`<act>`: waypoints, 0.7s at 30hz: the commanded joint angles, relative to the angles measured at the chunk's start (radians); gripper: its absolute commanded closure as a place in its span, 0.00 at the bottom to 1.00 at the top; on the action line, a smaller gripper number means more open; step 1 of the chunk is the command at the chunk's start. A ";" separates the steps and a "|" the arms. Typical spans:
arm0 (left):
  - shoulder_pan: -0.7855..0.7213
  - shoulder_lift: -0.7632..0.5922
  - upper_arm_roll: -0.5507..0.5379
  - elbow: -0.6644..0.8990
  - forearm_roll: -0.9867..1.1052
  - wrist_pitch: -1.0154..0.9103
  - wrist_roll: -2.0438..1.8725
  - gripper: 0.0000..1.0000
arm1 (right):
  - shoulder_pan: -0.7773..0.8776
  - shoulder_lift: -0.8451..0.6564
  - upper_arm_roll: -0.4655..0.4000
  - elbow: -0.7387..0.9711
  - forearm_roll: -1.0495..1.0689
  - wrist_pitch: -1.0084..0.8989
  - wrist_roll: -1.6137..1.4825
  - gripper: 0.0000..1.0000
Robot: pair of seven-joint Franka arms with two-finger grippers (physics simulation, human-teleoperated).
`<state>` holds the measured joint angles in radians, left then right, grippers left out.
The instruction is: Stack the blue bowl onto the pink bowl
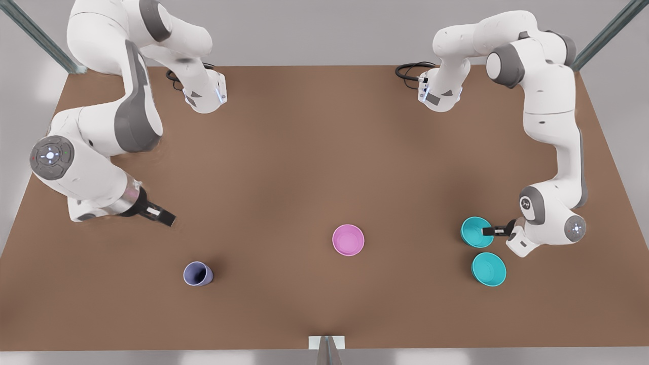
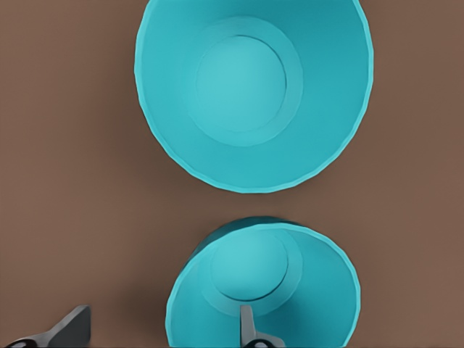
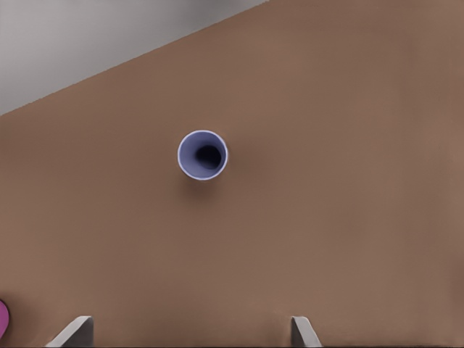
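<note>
Teal blue bowl (image 1: 475, 230) sits upright, left gripper (image 1: 491, 231) jaws spread astride its rim (right gripper (image 1: 167, 218) waits, jaws released)

Two plain turquoise-teal plastic bowls (image 1: 476, 231) (image 1: 489, 269), one magenta-pink plastic bowl (image 1: 348, 240), a lavender-blue cup (image 1: 197, 274), all on a flat brown bench (image 1: 314, 152).

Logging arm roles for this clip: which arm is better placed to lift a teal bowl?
Left. The left gripper has one finger inside the teal bowl; the right gripper waits near the lavender cup.
</note>
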<state>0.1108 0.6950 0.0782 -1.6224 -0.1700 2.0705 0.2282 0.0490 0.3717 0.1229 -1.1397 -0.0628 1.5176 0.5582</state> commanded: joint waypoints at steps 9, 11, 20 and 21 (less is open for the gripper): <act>-0.005 0.014 0.000 -0.016 -0.026 0.056 0.068 0.72 | 0.034 -0.198 -0.177 -0.290 0.064 -0.080 -0.693 0.00; -0.003 0.014 0.000 -0.016 -0.157 0.023 0.051 0.79 | 0.032 -0.194 -0.177 -0.287 0.058 -0.086 -0.686 0.00; -0.422 -0.086 -0.003 0.085 -0.063 -0.138 -0.527 0.79 | -0.060 -0.159 -0.181 -0.199 0.089 -0.088 -0.699 0.00; -0.502 -0.080 -0.003 0.133 -0.046 -0.150 -0.665 0.79 | -0.069 -0.157 -0.181 -0.199 0.090 -0.088 -0.699 0.00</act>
<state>-0.3357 0.6175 0.0743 -1.4989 -0.2441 1.9984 0.1282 -0.0179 0.2149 -0.0576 -1.3394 0.0218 1.4326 0.0794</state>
